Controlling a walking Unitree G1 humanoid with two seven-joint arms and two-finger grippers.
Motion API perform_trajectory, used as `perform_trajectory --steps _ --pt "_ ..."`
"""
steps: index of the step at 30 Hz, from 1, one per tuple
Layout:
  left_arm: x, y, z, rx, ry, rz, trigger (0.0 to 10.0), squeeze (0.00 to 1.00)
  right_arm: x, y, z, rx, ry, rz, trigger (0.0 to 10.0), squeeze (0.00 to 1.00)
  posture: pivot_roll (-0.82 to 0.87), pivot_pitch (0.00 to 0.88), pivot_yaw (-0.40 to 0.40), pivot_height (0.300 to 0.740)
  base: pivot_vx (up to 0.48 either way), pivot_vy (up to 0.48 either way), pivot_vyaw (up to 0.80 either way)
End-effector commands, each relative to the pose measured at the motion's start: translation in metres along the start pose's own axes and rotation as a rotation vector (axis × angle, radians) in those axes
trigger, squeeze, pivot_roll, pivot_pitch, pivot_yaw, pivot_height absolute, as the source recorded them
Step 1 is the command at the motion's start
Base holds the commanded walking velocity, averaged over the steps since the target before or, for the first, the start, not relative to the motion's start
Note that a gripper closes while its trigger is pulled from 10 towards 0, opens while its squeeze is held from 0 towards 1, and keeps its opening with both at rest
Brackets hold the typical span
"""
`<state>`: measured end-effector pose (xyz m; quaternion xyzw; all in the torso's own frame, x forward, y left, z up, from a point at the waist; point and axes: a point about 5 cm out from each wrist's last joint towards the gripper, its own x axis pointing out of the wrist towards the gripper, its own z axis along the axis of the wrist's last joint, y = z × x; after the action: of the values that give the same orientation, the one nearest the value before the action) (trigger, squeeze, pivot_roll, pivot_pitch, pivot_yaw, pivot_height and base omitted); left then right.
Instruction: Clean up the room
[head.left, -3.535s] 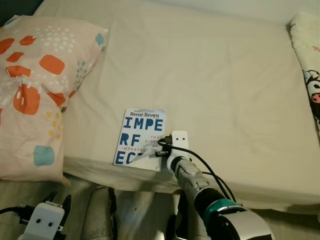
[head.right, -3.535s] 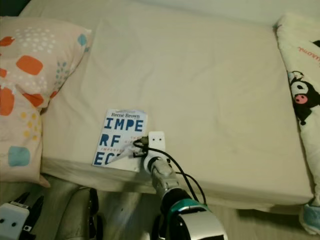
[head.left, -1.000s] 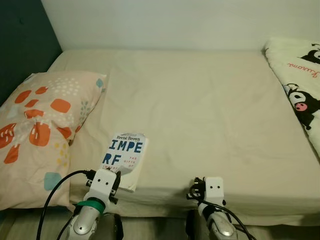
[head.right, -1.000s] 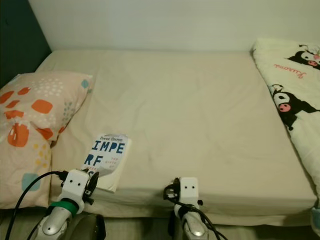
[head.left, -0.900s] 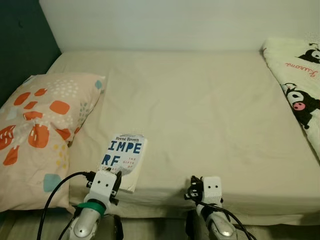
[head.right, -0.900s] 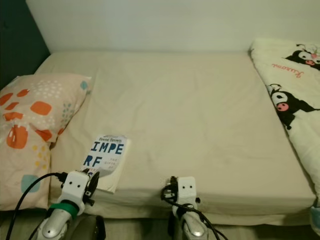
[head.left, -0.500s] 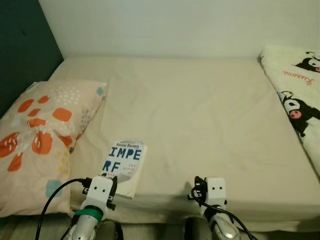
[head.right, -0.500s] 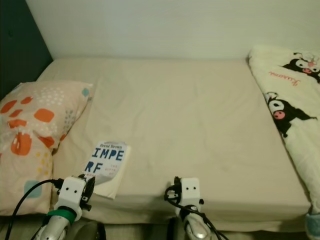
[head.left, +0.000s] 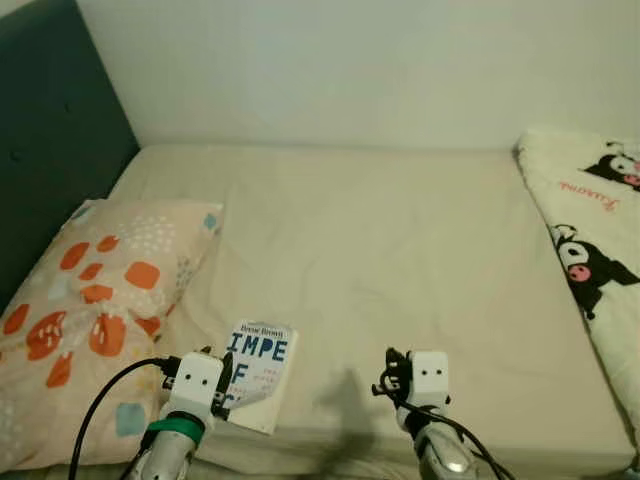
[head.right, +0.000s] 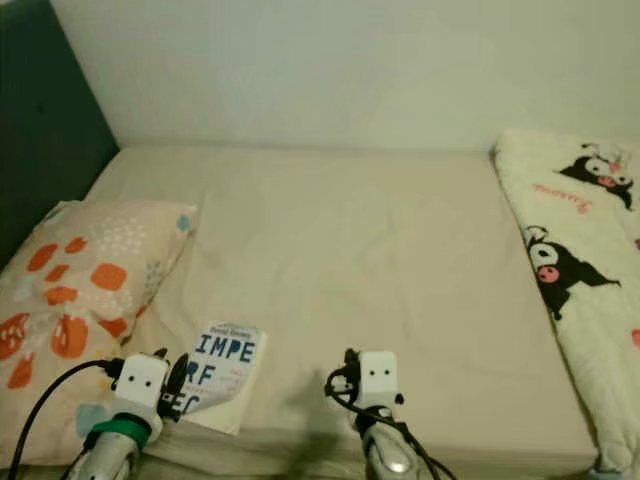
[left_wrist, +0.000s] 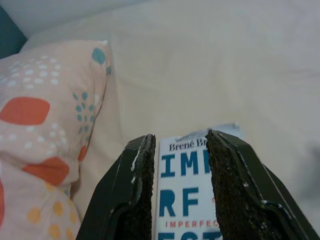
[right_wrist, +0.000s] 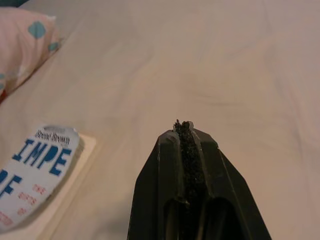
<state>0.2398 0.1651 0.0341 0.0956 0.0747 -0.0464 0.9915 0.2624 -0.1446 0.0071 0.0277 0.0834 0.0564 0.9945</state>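
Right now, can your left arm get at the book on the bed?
Probably yes. The left gripper is open well above the bed, short of the book, and nothing lies between them.

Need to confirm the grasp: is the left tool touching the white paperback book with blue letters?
No. In the left wrist view the left tool frames the white paperback book, open, not touching it.

Book (head.left: 256, 372) on bed (head.left: 400, 260), right of pillow (head.left: 90, 310)
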Motion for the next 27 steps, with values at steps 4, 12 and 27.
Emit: perform_trajectory --steps 4,12,27 --pt "-0.003 0.001 -0.006 -0.047 0.033 -0.013 10.0 0.0 -0.008 -0.003 -0.009 0.012 0.032 -0.011 10.0 0.0 -0.01 0.0 0.059 0.74 0.0 0.0 0.0" --pt "-0.003 0.001 -0.013 -0.019 0.062 -0.012 10.0 0.0 -0.014 -0.006 -0.018 0.036 0.083 -0.035 10.0 0.0 -0.03 0.0 0.065 0.74 0.0 0.0 0.0" --pt "0.006 0.006 -0.032 -0.005 0.171 0.054 10.0 0.0 -0.012 -0.025 -0.033 0.01 0.243 -0.109 10.0 0.0 -0.01 0.002 0.058 0.74 0.0 0.0 0.0"
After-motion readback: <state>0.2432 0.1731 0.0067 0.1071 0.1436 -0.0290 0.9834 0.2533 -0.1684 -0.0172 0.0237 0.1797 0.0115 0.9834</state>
